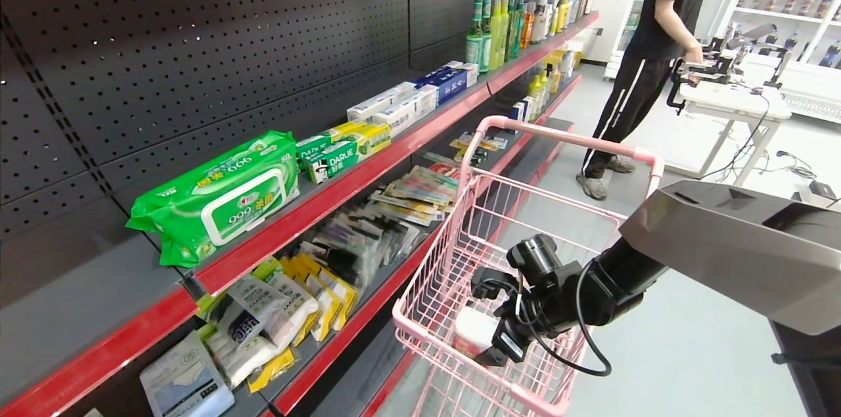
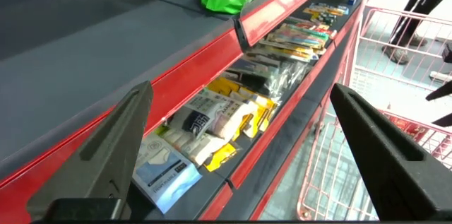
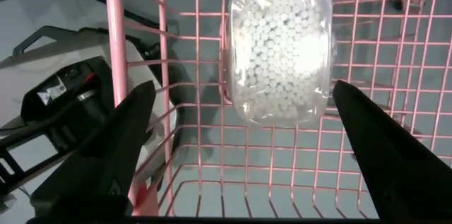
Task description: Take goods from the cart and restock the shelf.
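A clear plastic tub of small white balls [image 3: 279,47] lies on the wire floor of the pink cart [image 3: 113,26]. My right gripper [image 3: 241,90] hangs open just above it, one finger to each side, touching nothing. From the head view the right arm reaches down into the cart [image 1: 558,134], and the tub [image 1: 472,330] shows white beside the gripper [image 1: 491,354]. My left gripper [image 2: 241,88] is open and empty, held in front of the red-edged shelf [image 2: 212,54], beside its grey top board.
On the top shelf [image 1: 341,187] lie a green wipes pack [image 1: 220,194], toothpaste boxes [image 1: 341,151] and bottles [image 1: 493,29] farther along. A bare grey stretch [image 1: 66,312] lies left of the wipes. Packets [image 1: 282,312] fill the lower shelf. A white table [image 1: 736,102] stands beyond the cart.
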`<state>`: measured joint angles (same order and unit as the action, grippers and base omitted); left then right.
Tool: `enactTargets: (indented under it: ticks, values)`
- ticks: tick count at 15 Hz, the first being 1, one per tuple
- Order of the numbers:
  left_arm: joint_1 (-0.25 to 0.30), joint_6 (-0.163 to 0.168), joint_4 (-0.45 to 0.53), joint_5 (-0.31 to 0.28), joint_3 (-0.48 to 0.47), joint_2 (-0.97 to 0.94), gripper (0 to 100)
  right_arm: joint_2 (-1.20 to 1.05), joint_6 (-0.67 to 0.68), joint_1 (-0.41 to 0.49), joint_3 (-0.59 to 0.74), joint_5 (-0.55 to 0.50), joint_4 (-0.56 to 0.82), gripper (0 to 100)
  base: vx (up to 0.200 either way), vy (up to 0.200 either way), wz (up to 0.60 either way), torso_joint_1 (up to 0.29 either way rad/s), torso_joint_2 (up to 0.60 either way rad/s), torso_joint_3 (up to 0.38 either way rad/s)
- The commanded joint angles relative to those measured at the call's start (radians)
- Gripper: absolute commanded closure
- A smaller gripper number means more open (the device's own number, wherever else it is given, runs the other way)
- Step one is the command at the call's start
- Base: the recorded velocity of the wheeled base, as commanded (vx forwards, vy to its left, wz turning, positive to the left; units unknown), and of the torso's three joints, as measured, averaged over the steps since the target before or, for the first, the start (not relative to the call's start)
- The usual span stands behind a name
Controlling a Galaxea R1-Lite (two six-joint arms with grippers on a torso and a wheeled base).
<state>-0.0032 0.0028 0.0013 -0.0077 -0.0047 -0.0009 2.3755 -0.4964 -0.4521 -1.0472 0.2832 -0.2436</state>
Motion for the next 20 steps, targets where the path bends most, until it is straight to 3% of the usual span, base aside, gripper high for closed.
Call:
enactTargets:
  ticks: [1,8,20]
  values:
    - [0.0,0.0,0.0,0.0,0.0,0.001,0,0.014,-0.001,0.0,-0.002,0.001,0.0,0,0.0,0.0,0.0,0.0,0.0,0.0]
    - [0.0,0.0,0.0,0.0,0.0,0.001,0,0.042,-0.007,-0.003,-0.037,0.024,0.0,0,0.0,0.0,0.0,-0.115,0.29,0.179]
    - [0.0,0.0,0.0,0.0,0.0,0.001,0,0.007,0.004,-0.023,-0.01,0.017,0.0,0,0.0,0.0,0.0,-0.002,0.01,0.005]
